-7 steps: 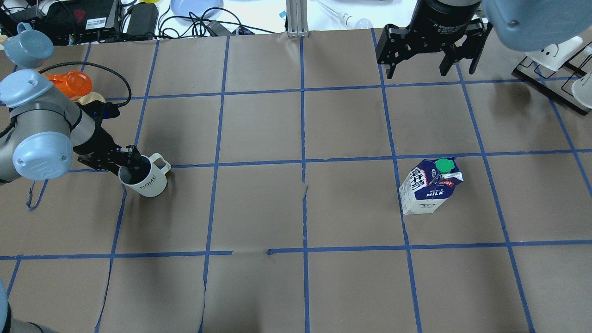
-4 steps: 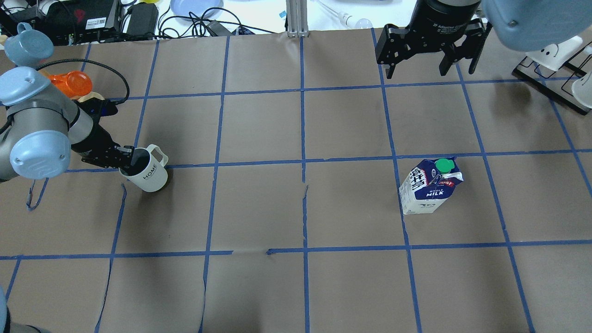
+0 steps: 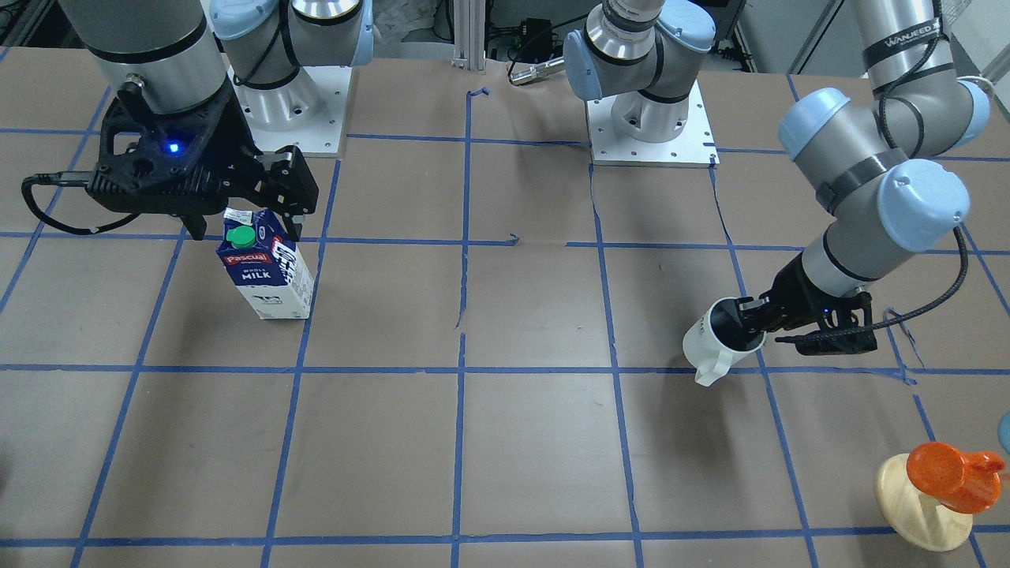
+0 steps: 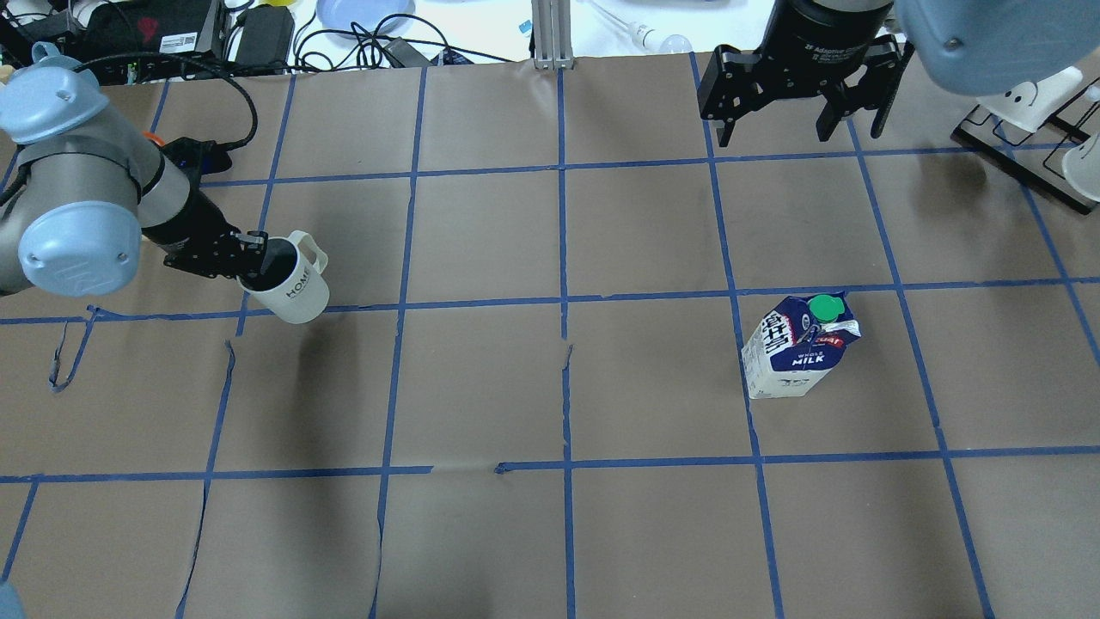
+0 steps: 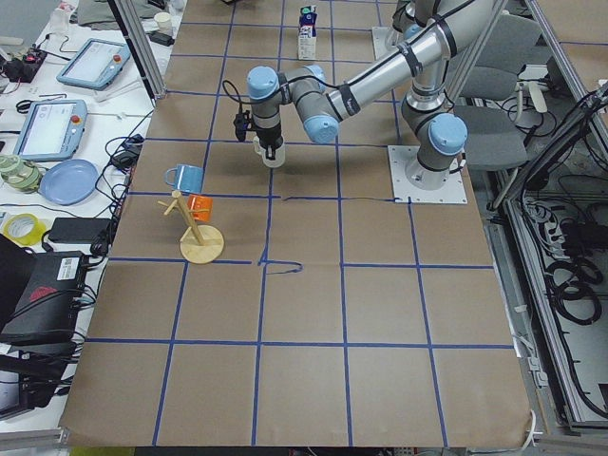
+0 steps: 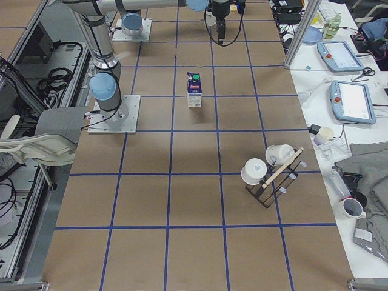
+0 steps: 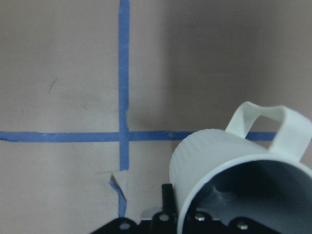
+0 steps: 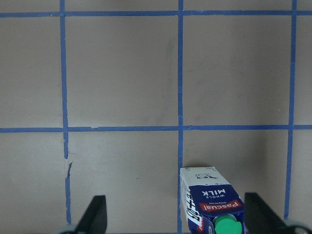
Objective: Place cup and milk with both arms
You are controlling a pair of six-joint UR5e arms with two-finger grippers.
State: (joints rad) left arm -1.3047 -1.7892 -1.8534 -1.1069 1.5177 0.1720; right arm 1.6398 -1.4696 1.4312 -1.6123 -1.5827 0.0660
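Brown paper covers the worktop (image 4: 481,387), ruled into squares by blue tape (image 4: 563,232).

Seen from behind the robot, the nearest thing is the milk (image 4: 799,352). It stands upright on the right half of the worktop, just beside a tape crossing, green cap uppermost, with nothing touching it.

A little farther off, on the left half, the cup (image 4: 296,292) hangs tilted in the left end effector (image 4: 258,262). That end effector is clamped on the rim, one finger down in the dark inside and the other against the white outer wall. The handle points away from the wrist, and the word HOME shows on the side. The cup's shadow lies apart from it on the paper, so it is clear of the worktop.

Farther again, the right end effector (image 4: 799,120) hangs high over the right half, spread wide and holding nothing. Its wrist camera looks down on the carton, which shows between the two fingers (image 8: 95,214) at the bottom of that view, touching neither.

At the far left corner a wooden stand (image 5: 201,249) carries an orange cup (image 3: 947,465) and a blue cup (image 5: 186,178). At the far right a black rack (image 6: 270,182) holds white mugs. Beyond the far edge lie cables (image 4: 344,43) and a blue plate (image 4: 365,13).
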